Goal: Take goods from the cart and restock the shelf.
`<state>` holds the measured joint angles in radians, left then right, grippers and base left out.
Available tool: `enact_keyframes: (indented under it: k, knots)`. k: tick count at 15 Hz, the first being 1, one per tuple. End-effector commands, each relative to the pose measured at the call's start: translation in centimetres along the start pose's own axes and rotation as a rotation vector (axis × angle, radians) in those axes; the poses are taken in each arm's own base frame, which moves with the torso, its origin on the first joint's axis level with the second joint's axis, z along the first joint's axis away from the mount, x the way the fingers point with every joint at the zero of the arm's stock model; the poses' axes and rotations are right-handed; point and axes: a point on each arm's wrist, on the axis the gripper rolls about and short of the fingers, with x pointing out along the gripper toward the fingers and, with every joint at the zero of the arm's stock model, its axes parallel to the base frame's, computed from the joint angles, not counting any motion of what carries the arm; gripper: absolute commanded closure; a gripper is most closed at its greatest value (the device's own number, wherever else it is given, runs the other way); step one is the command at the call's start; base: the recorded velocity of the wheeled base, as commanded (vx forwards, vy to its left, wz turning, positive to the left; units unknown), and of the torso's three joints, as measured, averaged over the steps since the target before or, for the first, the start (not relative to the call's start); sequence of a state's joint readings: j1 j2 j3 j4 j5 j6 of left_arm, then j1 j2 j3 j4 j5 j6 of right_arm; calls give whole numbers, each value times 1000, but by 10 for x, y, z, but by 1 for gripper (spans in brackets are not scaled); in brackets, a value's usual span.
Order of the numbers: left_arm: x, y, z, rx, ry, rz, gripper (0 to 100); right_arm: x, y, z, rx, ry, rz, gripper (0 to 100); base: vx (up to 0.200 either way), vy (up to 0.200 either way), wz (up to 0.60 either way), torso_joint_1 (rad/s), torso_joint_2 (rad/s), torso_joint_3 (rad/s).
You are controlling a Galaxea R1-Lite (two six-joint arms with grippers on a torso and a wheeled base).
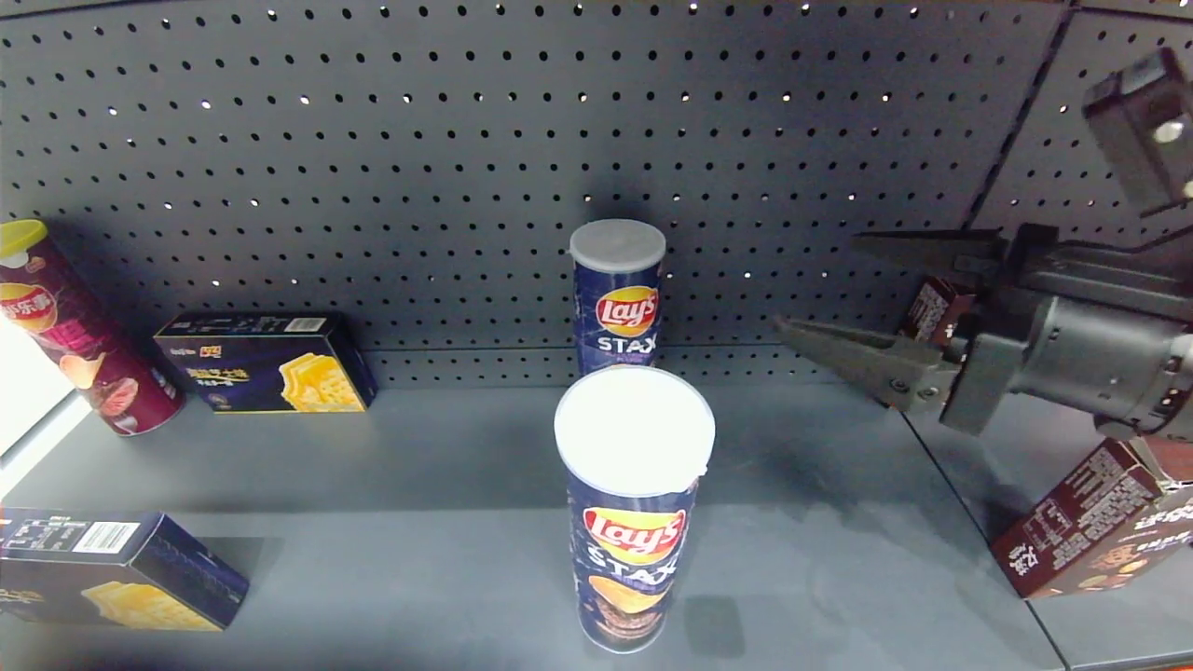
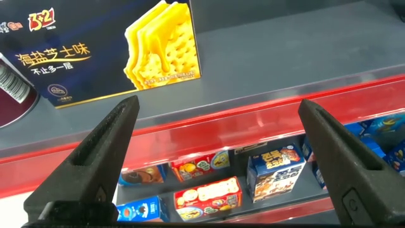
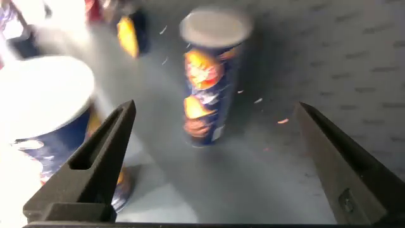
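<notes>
Blue front can (image 1: pixel 634 522) stands shelved at centre frame; right gripper (image 1: pixel 818 287) mid-right and left gripper (image 2: pixel 218 104) gape empty, so restocking likely needs another cart pick.

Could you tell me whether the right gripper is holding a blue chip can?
No, the right gripper is open, with nothing between its fingers.
</notes>
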<state>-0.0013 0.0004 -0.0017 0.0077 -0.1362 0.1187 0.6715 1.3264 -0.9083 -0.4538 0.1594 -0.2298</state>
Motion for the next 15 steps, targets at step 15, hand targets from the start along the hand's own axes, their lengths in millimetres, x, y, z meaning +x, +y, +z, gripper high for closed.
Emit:
enact_keyframes:
  k: [15]
  knots:
    - [0,0,0,1,1,-1,0,-155,21,-19,36,-158,-236,0,0,0,0,0,0,0]
